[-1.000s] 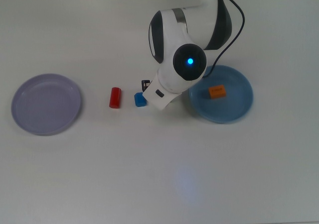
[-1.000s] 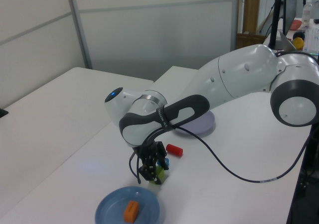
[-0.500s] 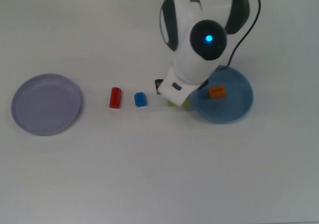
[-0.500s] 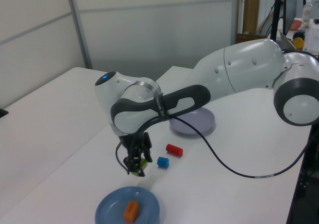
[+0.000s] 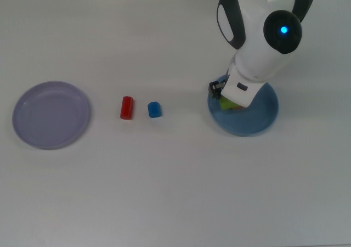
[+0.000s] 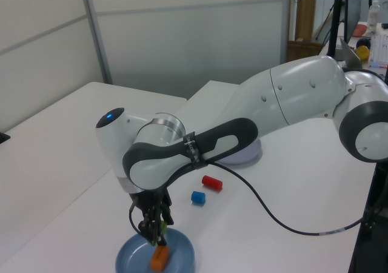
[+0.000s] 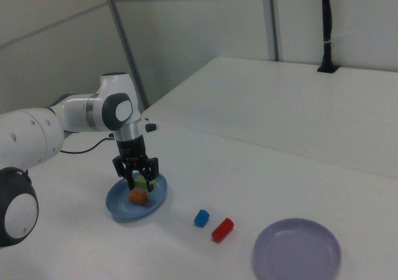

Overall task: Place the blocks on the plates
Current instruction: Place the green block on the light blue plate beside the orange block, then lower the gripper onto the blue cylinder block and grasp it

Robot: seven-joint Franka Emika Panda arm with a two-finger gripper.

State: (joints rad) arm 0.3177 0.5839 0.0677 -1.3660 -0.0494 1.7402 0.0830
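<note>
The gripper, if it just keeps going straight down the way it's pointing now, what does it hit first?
The gripper points down, shut on the green block, above the light blue plate. Going straight down, the block would probably meet the plate beside the orange block, though depth is unclear.

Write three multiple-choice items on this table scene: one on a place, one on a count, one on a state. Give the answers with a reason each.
1. Where is the orange block?
A. on the blue plate
B. on the lavender plate
C. on the bare table

2. How many blocks lie on the bare table?
A. none
B. two
C. four

3. What is on the lavender plate?
A. a red block
B. two blocks
C. nothing

Answers:
1 A: the orange block lies on the blue plate.
2 B: only the red block and the blue block lie there; the gripper has the green block over the blue plate.
3 C: the lavender plate is bare.
</note>
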